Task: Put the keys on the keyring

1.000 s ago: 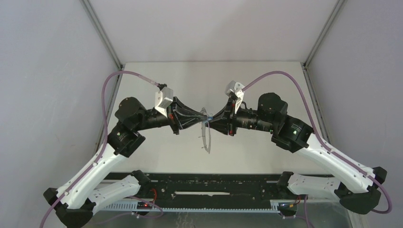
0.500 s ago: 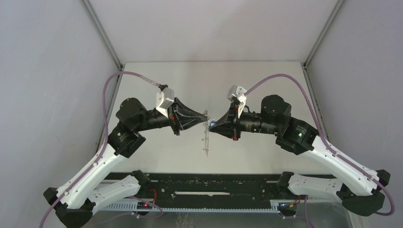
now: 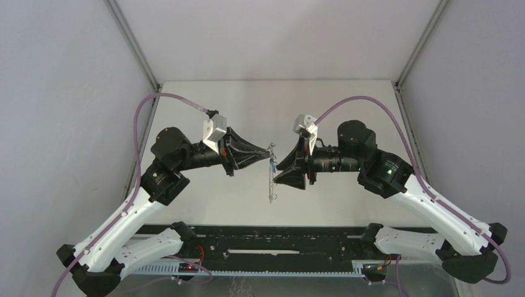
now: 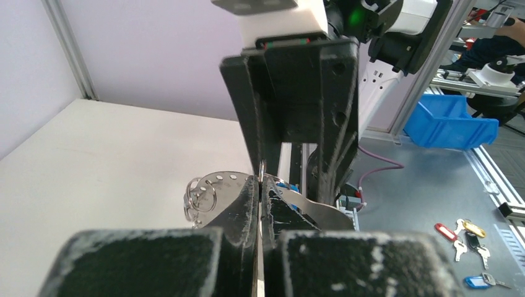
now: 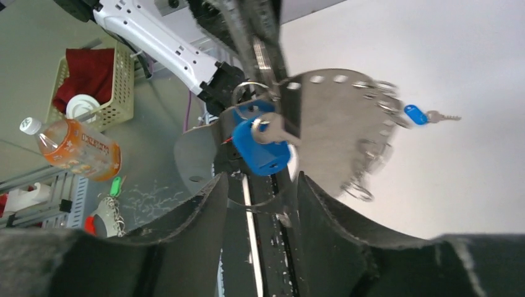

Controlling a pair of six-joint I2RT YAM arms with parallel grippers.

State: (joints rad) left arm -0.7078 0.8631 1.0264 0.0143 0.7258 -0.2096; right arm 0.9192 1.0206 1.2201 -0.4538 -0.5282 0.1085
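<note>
**Keyring (image 5: 337,117) Between Two Arms**

Shows right gripper (image 5: 261,180) spread wide, just short of darker blue key (image 5: 261,147) dangling at keyring rim. Beyond, shows left gripper (image 3: 270,149) pinching keyring edge, holding it off desk (image 3: 334,105). Farthest, lighter blue key (image 5: 416,114) beside rim; attachment impossible to tell.

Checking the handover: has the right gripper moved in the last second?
Yes. The right gripper shifted slightly, downward in the top view, opening beside the keyring.

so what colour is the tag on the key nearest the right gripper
Bright blue tag, clearest in the right wrist view.
</note>
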